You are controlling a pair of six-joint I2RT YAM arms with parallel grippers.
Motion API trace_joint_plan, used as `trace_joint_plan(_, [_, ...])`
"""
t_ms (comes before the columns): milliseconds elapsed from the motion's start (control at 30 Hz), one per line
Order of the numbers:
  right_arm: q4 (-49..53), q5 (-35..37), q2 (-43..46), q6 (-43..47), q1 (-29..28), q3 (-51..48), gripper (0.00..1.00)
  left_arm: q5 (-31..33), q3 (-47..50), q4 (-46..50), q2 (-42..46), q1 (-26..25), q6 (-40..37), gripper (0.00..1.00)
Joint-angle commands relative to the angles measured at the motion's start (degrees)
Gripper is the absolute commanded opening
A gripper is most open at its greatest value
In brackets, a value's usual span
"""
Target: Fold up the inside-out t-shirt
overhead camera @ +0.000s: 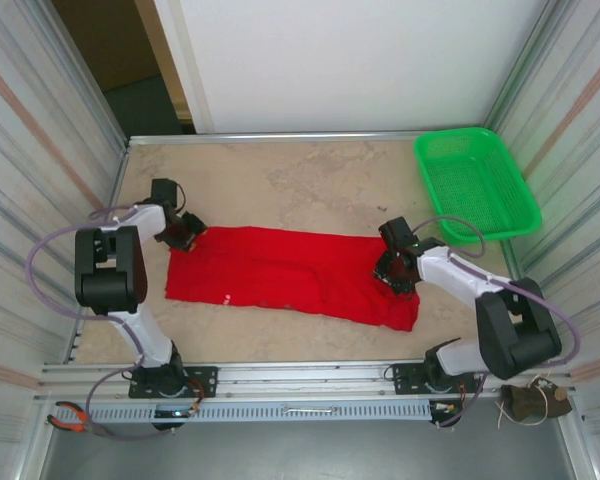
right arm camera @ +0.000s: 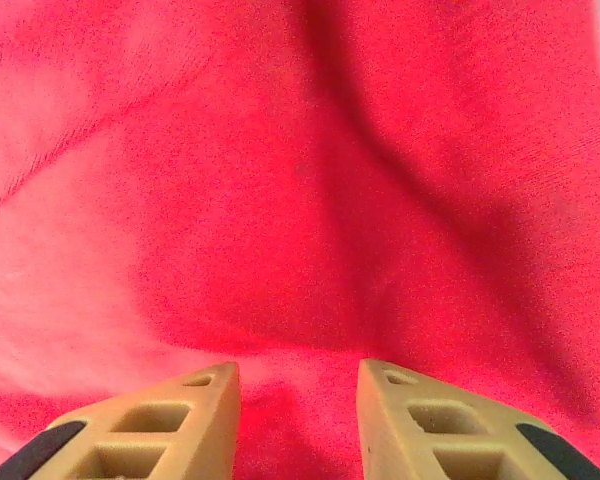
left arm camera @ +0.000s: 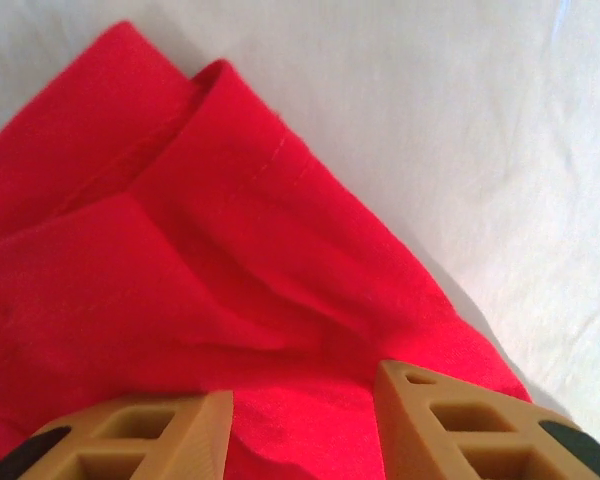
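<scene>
red t-shirt flat on table (wrinkled), green basket apart

t-shirt on table, basket behind (right corner)

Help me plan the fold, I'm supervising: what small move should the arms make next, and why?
Probably open both jaws wider and move them off the t-shirt. It lies as a long flat band; the left gripper and right gripper sit at its opposite ends, jaws apart over the red fabric, so it seems ungripped.
</scene>
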State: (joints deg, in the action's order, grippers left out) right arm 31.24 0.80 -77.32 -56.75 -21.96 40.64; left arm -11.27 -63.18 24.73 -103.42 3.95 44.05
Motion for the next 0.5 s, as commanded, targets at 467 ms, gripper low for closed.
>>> trace_joint_plan(467, [0.90,-13.05,4.40,18.07,19.43,-0.64,0.74,-6.69,-3.36,0.60,12.43,-26.40,-2.57,0.47])
